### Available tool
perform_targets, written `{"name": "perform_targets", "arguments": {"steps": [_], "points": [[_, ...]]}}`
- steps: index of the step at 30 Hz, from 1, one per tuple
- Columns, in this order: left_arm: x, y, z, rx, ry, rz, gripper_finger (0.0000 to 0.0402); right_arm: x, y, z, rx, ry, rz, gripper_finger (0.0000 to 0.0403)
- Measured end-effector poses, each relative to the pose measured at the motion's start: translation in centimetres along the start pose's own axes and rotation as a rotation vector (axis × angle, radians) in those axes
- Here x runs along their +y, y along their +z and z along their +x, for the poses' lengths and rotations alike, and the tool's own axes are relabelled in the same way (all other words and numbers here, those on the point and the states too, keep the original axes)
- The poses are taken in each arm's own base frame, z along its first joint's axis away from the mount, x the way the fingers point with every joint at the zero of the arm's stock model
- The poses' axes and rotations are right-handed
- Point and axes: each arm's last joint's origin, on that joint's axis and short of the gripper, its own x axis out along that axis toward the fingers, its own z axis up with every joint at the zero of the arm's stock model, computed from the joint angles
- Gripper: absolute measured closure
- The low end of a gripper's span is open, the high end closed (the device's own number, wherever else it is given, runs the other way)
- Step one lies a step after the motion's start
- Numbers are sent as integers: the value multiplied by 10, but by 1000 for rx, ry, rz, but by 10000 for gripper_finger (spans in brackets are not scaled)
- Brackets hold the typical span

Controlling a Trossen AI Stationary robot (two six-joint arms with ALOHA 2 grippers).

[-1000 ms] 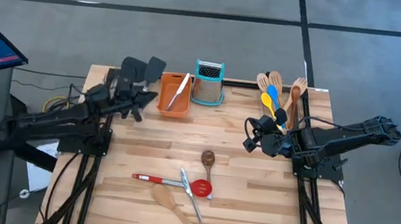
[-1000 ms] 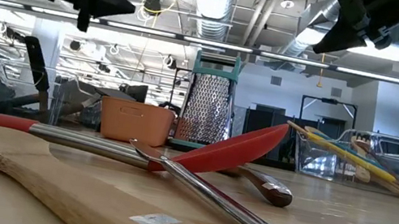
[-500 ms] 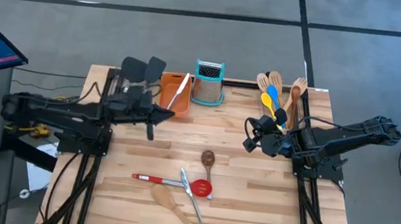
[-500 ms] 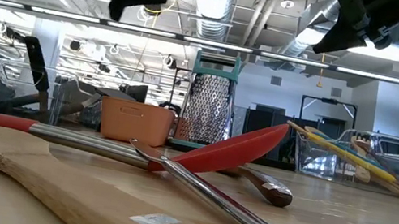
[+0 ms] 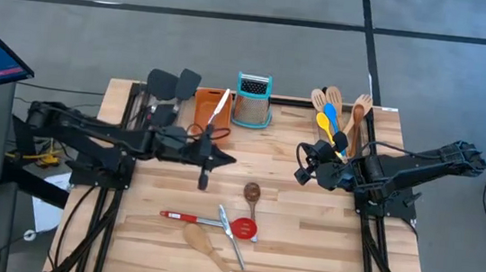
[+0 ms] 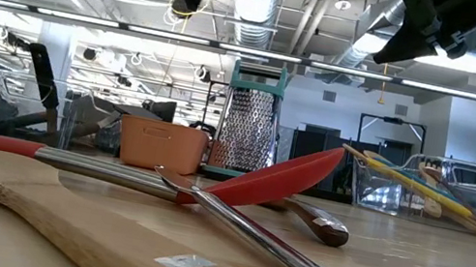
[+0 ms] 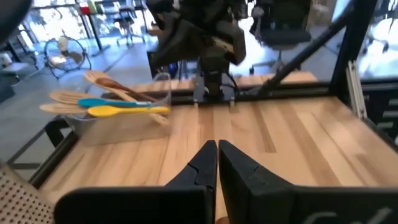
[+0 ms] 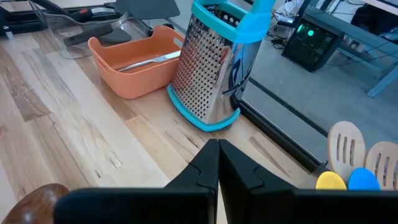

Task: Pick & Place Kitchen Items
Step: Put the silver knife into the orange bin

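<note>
Nearest the front edge of the pale plank table [image 5: 156,190] lies a wooden spatula [image 5: 202,240], flat and broad, with a paper label on its handle. Touching it, a steel-handled tool [image 5: 233,244] runs diagonally, polished and round. A red spoon [image 5: 243,230] with a glossy bowl rests its steel shaft under that steel-handled tool, and its red grip [image 5: 187,217] lies flat just to the left. A little farther back sits a dark wooden spoon [image 5: 251,192], rounded and smooth.

Above the middle of the table, the left gripper [image 5: 230,160] hangs with fingers [image 7: 202,163] pressed together, nothing between them, touching nothing. The right gripper [image 5: 302,163] hovers over the right side, fingers [image 8: 205,163] likewise closed tight and empty, clear of the boards.

Along the far edge: on the left, a clear bin [image 5: 152,99] with 2 black turners [image 5: 173,82] sticking out. Next, an orange tray [image 5: 212,113], matte plastic, holding 1 steel utensil [image 5: 218,108]. Beside it stands a perforated steel grater [image 5: 252,103] with a teal top, upright. At the far right, a clear bin [image 7: 121,121] holds wooden spoons [image 5: 330,100], a yellow spoon [image 5: 325,127] and a blue spoon [image 5: 333,118].
</note>
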Motion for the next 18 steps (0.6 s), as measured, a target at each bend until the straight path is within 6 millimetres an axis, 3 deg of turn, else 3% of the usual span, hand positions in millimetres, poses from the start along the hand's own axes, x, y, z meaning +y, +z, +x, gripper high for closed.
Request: {"name": "perform_targets", "arguments": {"steps": [11,18], "points": [[-33,-8,35,232,-161,53,401,0,0,0,0,0,-1,401],[-56,-15,50,328,-288,193,401,0,0,0,0,0,1,401]]}}
